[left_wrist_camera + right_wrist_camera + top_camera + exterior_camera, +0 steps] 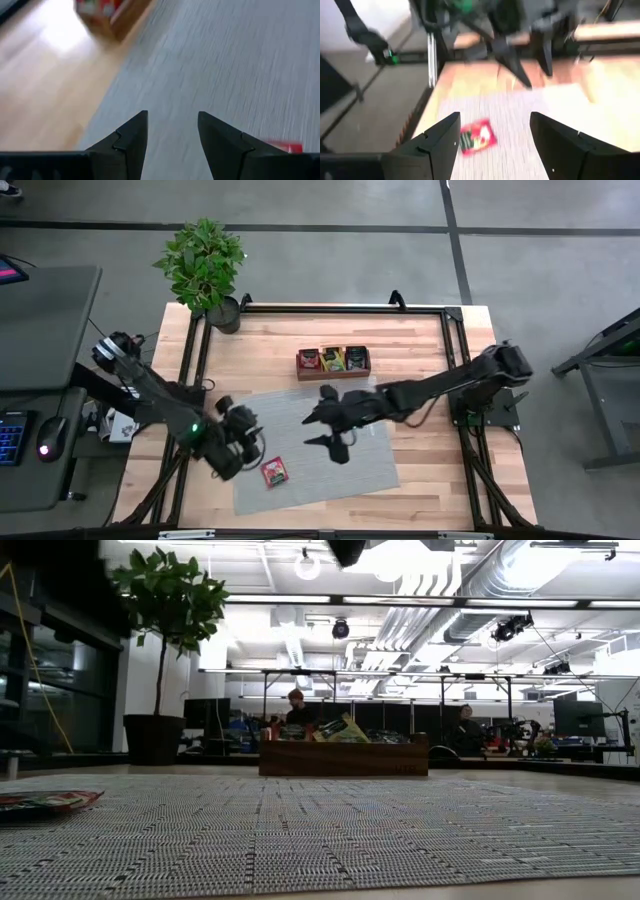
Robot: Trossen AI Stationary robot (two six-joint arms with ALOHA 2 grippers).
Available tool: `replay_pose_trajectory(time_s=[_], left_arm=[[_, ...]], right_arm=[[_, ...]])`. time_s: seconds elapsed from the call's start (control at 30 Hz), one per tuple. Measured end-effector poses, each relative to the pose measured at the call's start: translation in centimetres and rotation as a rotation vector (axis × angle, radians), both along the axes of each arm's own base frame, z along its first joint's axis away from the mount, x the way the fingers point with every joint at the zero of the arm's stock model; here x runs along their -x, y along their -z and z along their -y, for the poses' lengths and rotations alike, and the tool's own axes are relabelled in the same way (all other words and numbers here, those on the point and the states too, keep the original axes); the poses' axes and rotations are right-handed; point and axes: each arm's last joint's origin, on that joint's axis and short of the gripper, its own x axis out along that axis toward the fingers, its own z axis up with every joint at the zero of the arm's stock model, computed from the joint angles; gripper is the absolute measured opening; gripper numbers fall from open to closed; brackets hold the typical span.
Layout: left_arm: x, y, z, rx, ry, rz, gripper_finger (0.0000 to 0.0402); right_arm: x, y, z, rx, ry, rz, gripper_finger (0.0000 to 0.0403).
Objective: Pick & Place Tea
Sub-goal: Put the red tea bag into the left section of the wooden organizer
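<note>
Red tea sachet point(273, 471): flat, light, flimsy; pinch at an edge.
Left pincer point(252, 442): empty, jaws apart.
Right pincer point(322, 428): empty, wide.

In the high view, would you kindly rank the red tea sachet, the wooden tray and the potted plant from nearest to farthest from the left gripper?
From the left gripper:
1. Red tea sachet, beside it on the grey mat.
2. Wooden tray, past the mat's far edge.
3. Potted plant, at the table's far left corner.

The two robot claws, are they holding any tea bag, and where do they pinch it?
No. The left gripper and the right gripper are both open and empty. The red tea sachet lies loose on the grey mat.
</note>
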Motion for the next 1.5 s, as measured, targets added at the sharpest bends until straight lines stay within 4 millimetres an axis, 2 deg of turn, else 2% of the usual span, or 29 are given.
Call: replay_pose_trajectory(time_s=[0.23,0.37,0.47,0.63,0.7,0.8,0.9,1.1,1.2,1.5], left_arm=[[2.8,2.5,3.6,0.040,-0.077,-0.015,0.0169],[4.0,3.3,5.0,0.058,-0.060,-0.010,0.0169],[4.5,3.7,5.9,0.092,-0.054,0.008,0.0169],[4.3,4.3,7.0,0.124,-0.018,0.023,0.0169],[4.1,4.6,7.3,0.129,-0.007,0.026,0.0169],[3.7,5.2,7.9,0.137,0.008,0.039,0.0169],[3.2,6.0,8.7,0.146,0.036,0.049,0.0169],[2.4,8.0,10.2,0.184,0.062,0.043,0.0169],[2.3,8.7,10.6,0.203,0.053,0.037,0.0169],[2.2,8.8,10.6,0.212,0.044,0.030,0.0169]], right_arm=[[-3.7,3.1,-1.1,0.013,-0.025,-0.089,0.0234],[-5.5,4.8,-1.7,0.021,-0.054,-0.120,0.0206],[-6.8,6.1,-2.0,0.018,-0.061,-0.137,0.0161],[-8.1,9.0,-2.1,-0.066,-0.063,-0.224,0.0041],[-8.3,9.9,-2.2,-0.087,-0.068,-0.245,0.0012],[-8.6,11.2,-2.3,-0.116,-0.059,-0.280,0.0019],[-8.8,12.4,-2.5,-0.142,-0.079,-0.300,0.0005],[-9.2,14.1,-2.6,-0.151,-0.096,-0.324,0.0002],[-9.2,14.3,-2.6,-0.149,-0.103,-0.323,0.0001],[-9.9,14.4,-2.7,-0.111,-0.175,-0.271,0.0001]])
